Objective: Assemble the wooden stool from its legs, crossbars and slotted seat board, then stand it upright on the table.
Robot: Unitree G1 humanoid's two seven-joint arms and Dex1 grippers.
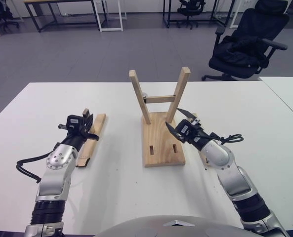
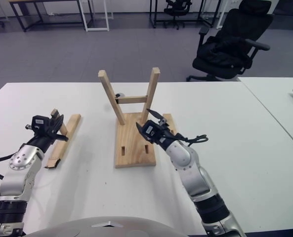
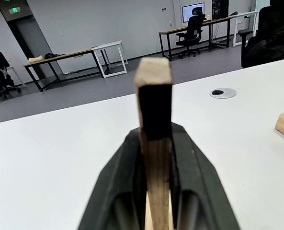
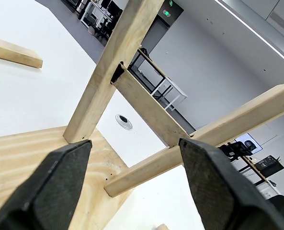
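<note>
A white table (image 1: 116,197) stands on grey carpet in an open office. Read the table as a clock with the robot at 6. A black office chair (image 1: 247,42) sits on the floor past 1 o'clock, metal-framed desks (image 1: 67,10) line the far wall, and a second white table (image 1: 289,94) is just off at 3 o'clock.

At the centre the seat board (image 1: 162,148) lies flat. Two legs (image 1: 139,96) rise from its 12 o'clock end, leaning apart and joined by a crossbar (image 1: 160,99). Two slots (image 1: 175,147) at its 6 o'clock end are bare.

At 9 o'clock the left gripper (image 1: 84,129) is clamped on a wooden piece (image 3: 155,143). A loose leg (image 1: 98,126) lies just beside it. How these pieces join is hard to tell, as the arm covers them.

The right gripper (image 1: 173,118) hangs over the board's 3 o'clock edge, its fingers (image 4: 51,187) spread wide near the right-hand leg. Another wooden strip (image 2: 168,121) is mostly hidden behind that arm. A round cable port (image 3: 223,92) is half hidden behind the legs.
</note>
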